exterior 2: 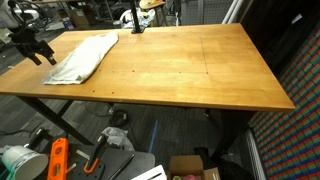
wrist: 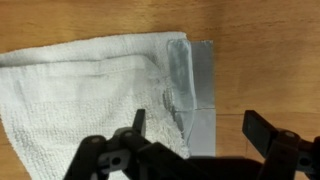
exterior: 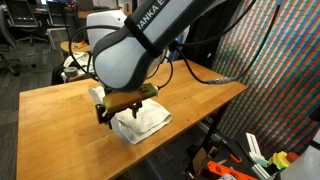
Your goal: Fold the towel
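A white towel [exterior: 141, 122] lies rumpled on the wooden table [exterior: 60, 105]. It also shows in an exterior view [exterior 2: 82, 56] at the table's far left, and in the wrist view [wrist: 90, 95], with a grey edge band on its right side. My gripper [wrist: 200, 125] is open and empty, hovering just above the towel's right edge, one finger over the cloth and one over bare wood. In both exterior views the gripper [exterior: 105, 112] [exterior 2: 32, 50] sits at the towel's edge.
The towel lies near a corner of the table [exterior 2: 180, 60]. Below the table are boxes and tools. A colourful woven panel [exterior: 280, 70] stands beside the table. Chairs and desks are behind.
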Action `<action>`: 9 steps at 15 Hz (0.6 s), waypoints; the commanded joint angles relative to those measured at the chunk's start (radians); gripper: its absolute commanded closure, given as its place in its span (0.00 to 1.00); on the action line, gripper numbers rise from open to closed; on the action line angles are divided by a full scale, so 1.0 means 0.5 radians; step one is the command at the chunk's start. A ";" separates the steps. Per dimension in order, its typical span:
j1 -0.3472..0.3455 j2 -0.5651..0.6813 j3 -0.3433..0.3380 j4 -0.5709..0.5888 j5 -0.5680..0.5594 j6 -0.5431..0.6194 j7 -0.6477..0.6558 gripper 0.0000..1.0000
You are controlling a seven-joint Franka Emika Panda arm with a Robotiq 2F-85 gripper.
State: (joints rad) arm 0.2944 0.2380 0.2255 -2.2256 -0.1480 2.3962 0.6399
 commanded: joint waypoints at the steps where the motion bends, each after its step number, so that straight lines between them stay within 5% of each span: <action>1: 0.027 0.072 -0.061 0.107 0.000 -0.069 -0.040 0.00; 6: 0.022 0.120 -0.118 0.148 -0.004 -0.192 -0.068 0.00; 9: 0.016 0.137 -0.133 0.150 0.003 -0.253 -0.124 0.20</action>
State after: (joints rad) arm 0.2948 0.2936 0.1726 -2.1808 -0.1480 2.3178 0.6143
